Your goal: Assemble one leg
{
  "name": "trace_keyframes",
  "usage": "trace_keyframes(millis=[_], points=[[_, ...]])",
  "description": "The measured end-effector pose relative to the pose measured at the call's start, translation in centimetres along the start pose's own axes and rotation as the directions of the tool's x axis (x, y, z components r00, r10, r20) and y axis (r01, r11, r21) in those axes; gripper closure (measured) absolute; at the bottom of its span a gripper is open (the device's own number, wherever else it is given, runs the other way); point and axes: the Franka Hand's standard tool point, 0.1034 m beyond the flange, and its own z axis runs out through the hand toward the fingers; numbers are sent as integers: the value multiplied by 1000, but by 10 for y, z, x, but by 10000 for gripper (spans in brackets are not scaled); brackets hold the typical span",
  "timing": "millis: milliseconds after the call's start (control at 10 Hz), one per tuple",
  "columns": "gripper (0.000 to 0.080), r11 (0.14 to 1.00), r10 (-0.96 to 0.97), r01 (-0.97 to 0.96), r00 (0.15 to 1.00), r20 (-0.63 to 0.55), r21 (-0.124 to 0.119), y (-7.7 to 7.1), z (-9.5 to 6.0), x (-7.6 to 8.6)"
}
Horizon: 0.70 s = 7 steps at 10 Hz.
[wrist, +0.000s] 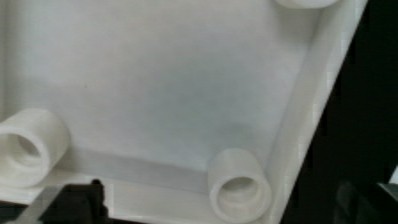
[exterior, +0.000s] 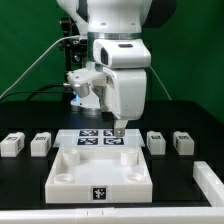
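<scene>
Four legs [exterior: 40, 144] flanking white panel [exterior: 100, 172], marker board [exterior: 100, 138] behind, fingers [exterior: 118, 127] spread above

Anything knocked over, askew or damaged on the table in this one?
Nothing stands out. The white panel lies flat with its sockets up, four legs sit in a row, two on each side of the marker board, and the open fingers hang empty above the panel.

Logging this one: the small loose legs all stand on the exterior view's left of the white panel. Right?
No. Only two legs stand on the exterior view's left of the white panel; two more stand on its right, as the exterior view shows.
</scene>
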Motion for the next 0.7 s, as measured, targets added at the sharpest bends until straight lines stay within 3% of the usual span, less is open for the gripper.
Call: trace_keyframes(millis=[300, 400, 600, 700], points=[[150, 1000, 6, -6, 1000, -2, 5, -3, 4, -2], [150, 999, 34, -34, 999, -7, 11, -14, 16, -5], [150, 991, 104, -102, 994, -24, 86, -36, 46, -8], [150, 989, 116, -113, 993, -31, 100, -40, 58, -10]])
